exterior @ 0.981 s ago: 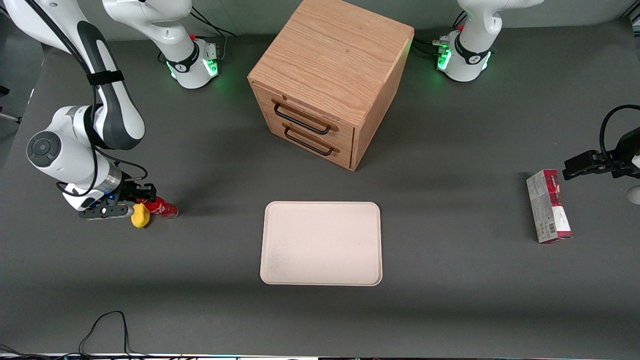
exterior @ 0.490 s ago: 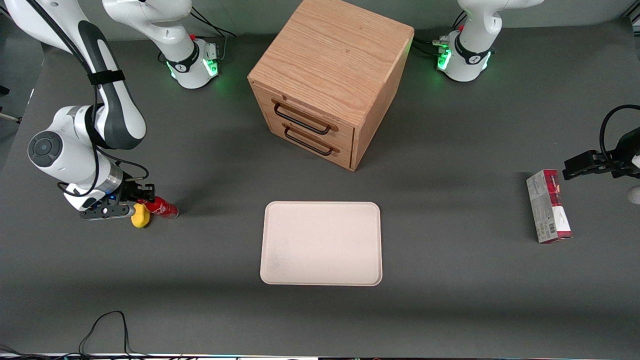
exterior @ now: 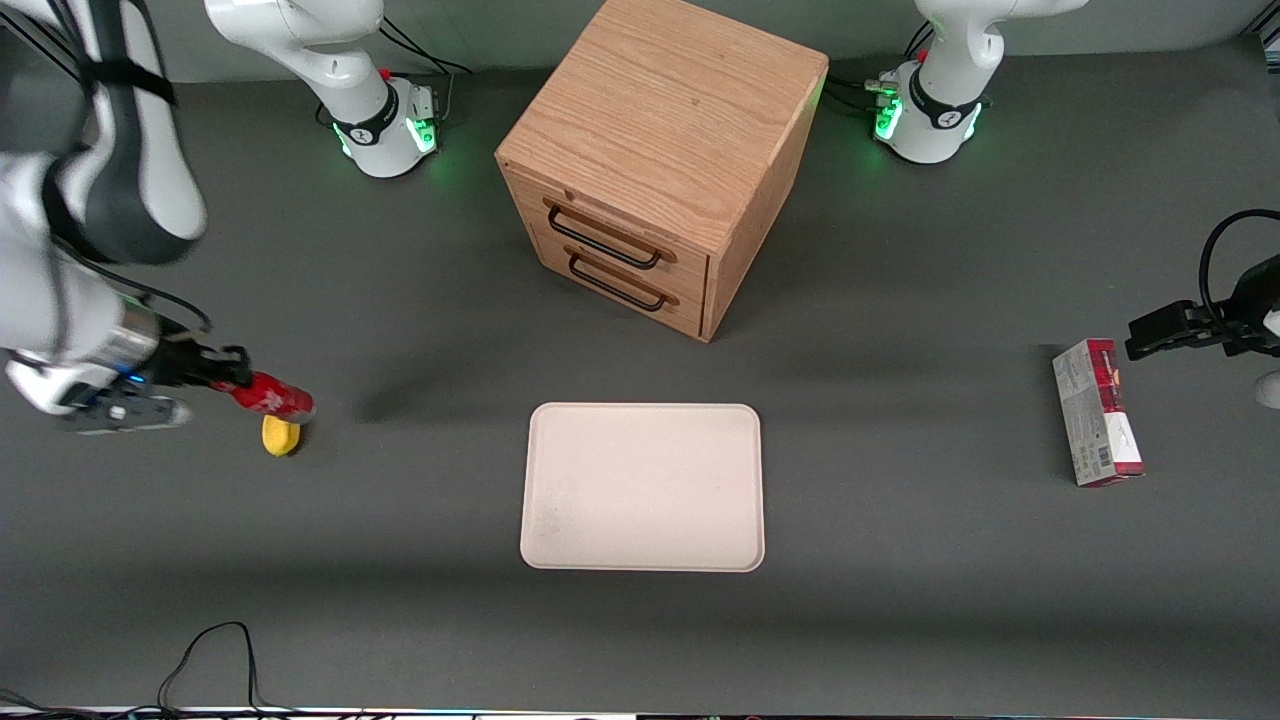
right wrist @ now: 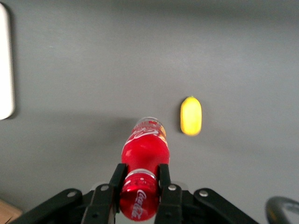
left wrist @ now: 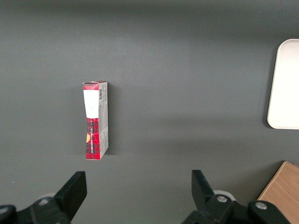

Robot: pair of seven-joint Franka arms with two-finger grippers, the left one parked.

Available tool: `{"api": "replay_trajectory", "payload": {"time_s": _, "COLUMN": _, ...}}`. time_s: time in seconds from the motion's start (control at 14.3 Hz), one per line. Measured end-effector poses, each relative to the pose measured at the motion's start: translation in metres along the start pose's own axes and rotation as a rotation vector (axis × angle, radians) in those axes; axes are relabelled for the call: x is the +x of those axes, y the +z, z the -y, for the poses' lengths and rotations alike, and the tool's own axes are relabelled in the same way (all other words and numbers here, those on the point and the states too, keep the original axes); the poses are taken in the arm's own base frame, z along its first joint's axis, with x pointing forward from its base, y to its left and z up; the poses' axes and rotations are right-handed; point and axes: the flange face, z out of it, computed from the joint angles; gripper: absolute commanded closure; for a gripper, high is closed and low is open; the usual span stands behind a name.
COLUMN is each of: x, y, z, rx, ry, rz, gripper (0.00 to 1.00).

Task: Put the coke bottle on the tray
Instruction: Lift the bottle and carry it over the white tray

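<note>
The small red coke bottle (exterior: 268, 397) hangs upright above the table at the working arm's end, its cap end clamped in my gripper (exterior: 222, 381). In the right wrist view the two black fingers (right wrist: 117, 179) press on the bottle's neck (right wrist: 142, 158) just past the red cap, and the gripper (right wrist: 139, 181) is shut on it. The cream-beige tray (exterior: 642, 487) lies flat in the table's middle, well toward the parked arm's end from the bottle; one edge of the tray (right wrist: 4, 65) shows at the wrist view's border.
A yellow lemon-like lump (exterior: 279, 436) (right wrist: 191, 115) lies on the table just below the bottle. The wooden drawer cabinet (exterior: 655, 160) stands farther from the front camera than the tray. A red-and-grey carton (exterior: 1096, 412) (left wrist: 96, 119) lies toward the parked arm's end.
My gripper has lifted the coke bottle off the table, almost straight up. The lump stayed put.
</note>
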Motion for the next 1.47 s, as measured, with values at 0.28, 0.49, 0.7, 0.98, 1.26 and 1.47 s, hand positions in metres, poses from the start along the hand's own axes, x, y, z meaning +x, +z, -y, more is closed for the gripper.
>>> {"api": "replay_trajectory", "payload": {"time_s": 0.28, "x": -0.013, "y": -0.099, "z": 0.000, "rx": 0.001, "ry": 0.001, "rz": -0.003, "gripper": 0.99}}
{"api": "replay_trajectory", "payload": {"time_s": 0.49, "x": -0.016, "y": -0.129, "z": 0.008, "rx": -0.001, "ry": -0.012, "rz": -0.029, "gripper": 0.99}}
{"api": "replay_trajectory", "payload": {"time_s": 0.7, "x": 0.010, "y": -0.134, "z": 0.070, "rx": 0.000, "ry": -0.119, "rz": -0.063, "gripper": 1.00}}
{"api": "replay_trajectory", "payload": {"time_s": 0.98, "x": 0.054, "y": -0.122, "z": 0.193, "rx": 0.018, "ry": -0.257, "rz": -0.106, "gripper": 1.00}}
{"api": "replay_trajectory", "payload": {"time_s": 1.26, "x": 0.062, "y": -0.083, "z": 0.306, "rx": 0.018, "ry": -0.332, "rz": -0.095, "gripper": 1.00}}
{"api": "replay_trajectory", "payload": {"time_s": 1.47, "x": 0.055, "y": -0.074, "z": 0.352, "rx": -0.030, "ry": -0.394, "rz": -0.131, "gripper": 1.00}}
